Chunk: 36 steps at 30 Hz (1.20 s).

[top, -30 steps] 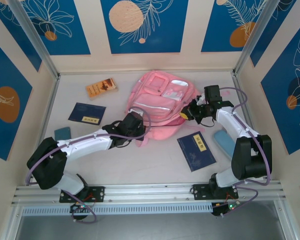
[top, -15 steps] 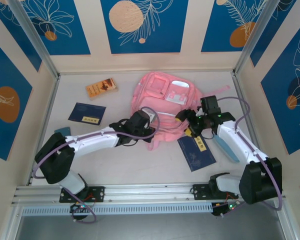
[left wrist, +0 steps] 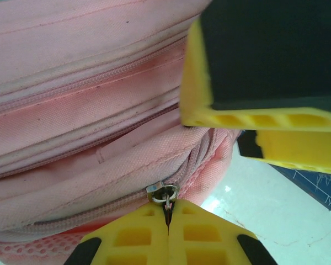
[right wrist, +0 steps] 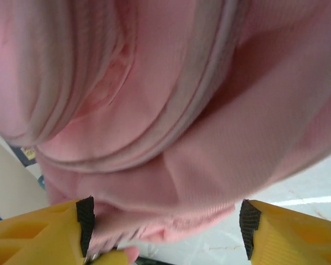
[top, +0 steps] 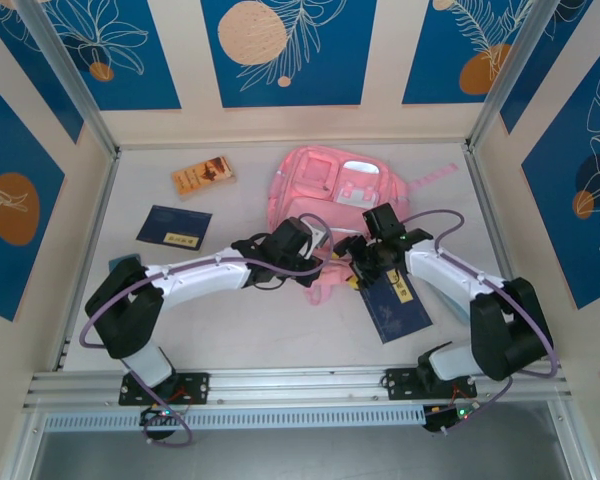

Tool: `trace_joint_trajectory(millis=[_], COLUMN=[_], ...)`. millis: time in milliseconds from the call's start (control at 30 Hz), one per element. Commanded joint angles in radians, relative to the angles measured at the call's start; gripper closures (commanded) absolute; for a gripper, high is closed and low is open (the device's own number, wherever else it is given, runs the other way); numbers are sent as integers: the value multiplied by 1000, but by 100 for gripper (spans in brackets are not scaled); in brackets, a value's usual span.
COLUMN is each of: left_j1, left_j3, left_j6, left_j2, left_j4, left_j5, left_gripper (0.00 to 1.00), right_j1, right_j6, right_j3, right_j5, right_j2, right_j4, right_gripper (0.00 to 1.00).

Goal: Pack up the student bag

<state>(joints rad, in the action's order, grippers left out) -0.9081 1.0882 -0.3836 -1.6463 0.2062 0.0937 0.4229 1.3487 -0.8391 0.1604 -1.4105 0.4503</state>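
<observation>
The student bag (top: pixel 330 190) is a pink backpack lying at the back middle of the table. My left gripper (top: pixel 315 247) is at the bag's near edge, shut on the zip pull (left wrist: pixel 166 203) just below the metal slider (left wrist: pixel 162 192). My right gripper (top: pixel 356 256) is right beside it and stands open. Its fingers (right wrist: pixel 84 221) are spread either side of a fold of the bag's pink fabric (right wrist: pixel 171 182) without clamping it. In the left wrist view the right gripper's yellow fingers (left wrist: pixel 254 118) hover close over the bag's corner.
A dark blue book (top: pixel 397 303) lies partly under the right arm, and another dark blue book (top: pixel 173 226) lies at the left. An orange book (top: pixel 202 176) sits at the back left. Side walls and posts fence in the table.
The right gripper opened and swung left and nearer, down to the bag's near edge. The left gripper travelled right with the zip pull in it. The bag shifted slightly to the right.
</observation>
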Motion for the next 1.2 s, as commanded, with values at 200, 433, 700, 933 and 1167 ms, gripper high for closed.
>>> trace_joint_trajectory(millis=[200, 433, 700, 933, 1167], left_j1=[-8, 63, 187, 254, 283], left_j3=[36, -48, -165, -226, -241], left_j6=[77, 138, 147, 120, 111], left_j2=[5, 75, 153, 184, 190], left_j4=[56, 111, 57, -22, -53], left_j5=[-8, -51, -66, -50, -50], left_gripper=[100, 100, 100, 100, 100], right_j1=[-7, -56, -105, -146, -191], right_j6=[17, -109, -278, -401, -538], right_j3=[-16, -30, -36, -45, -53], right_j5=[-35, -129, -90, -67, -62], right_j2=[-85, -56, -57, -56, -34], right_j4=[-17, 82, 76, 90, 134], right_gripper=[58, 82, 84, 84, 85])
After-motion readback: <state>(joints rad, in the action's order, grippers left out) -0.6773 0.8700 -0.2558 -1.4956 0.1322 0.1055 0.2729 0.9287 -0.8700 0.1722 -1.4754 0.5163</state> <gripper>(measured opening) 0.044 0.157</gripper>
